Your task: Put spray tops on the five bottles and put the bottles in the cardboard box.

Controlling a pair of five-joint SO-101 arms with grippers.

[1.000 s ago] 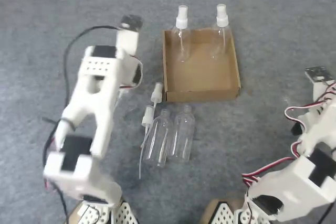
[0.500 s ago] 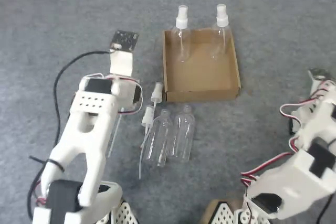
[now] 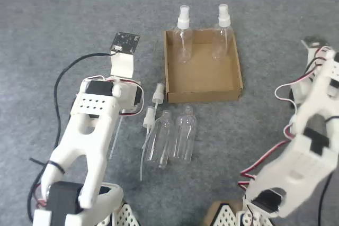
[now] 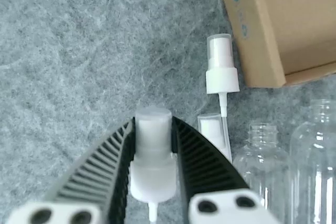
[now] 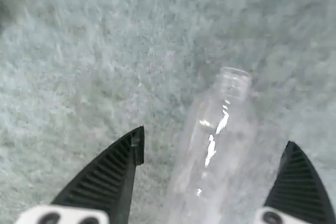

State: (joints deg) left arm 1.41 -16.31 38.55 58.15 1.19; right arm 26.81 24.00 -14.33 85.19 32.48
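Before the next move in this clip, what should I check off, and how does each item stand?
1. Left gripper holds a spray top: ok, jaws shut on it.
2. Right gripper lined up on a bottle: ok, jaws open, bottle between them.
3. That bottle gripped: not ok.
4. Capped bottles in the box: ok, two in.
5. Open bottles by the box capped: not ok, loose tops beside them.

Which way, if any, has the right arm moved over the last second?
Yes. In the high view the right arm has stretched forward: its fingers were short of the cardboard box's near edge, now about level with it.
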